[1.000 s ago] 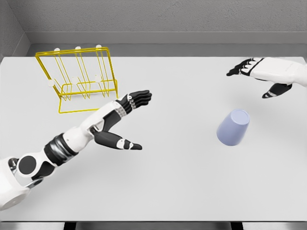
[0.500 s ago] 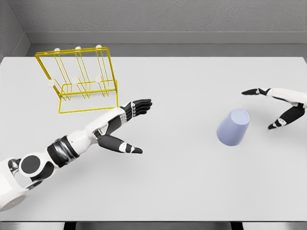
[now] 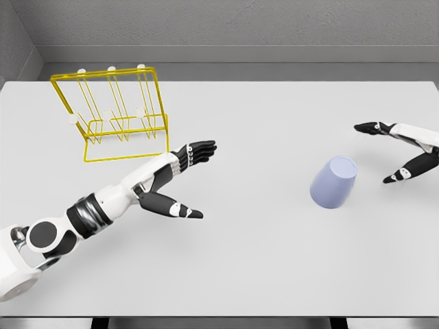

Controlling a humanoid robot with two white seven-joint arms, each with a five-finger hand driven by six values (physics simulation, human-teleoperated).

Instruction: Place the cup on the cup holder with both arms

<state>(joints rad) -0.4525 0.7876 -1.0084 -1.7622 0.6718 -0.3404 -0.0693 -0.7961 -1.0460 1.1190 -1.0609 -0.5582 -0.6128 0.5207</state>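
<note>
On the table (image 3: 260, 274) the cup (image 3: 334, 181) stands mouth-down, right of centre, well apart from the rack (image 3: 113, 113). Right hand (image 3: 401, 151) spread just beside it; left hand (image 3: 175, 181) spread, empty. Better to close squarely around the cup's sides.

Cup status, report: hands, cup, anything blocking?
Both hands open, empty: left hand mid-table, right hand just right of cup. Lavender cup upside down on table, ungrasped. Yellow wire cup holder far left, empty. Nothing between.
</note>
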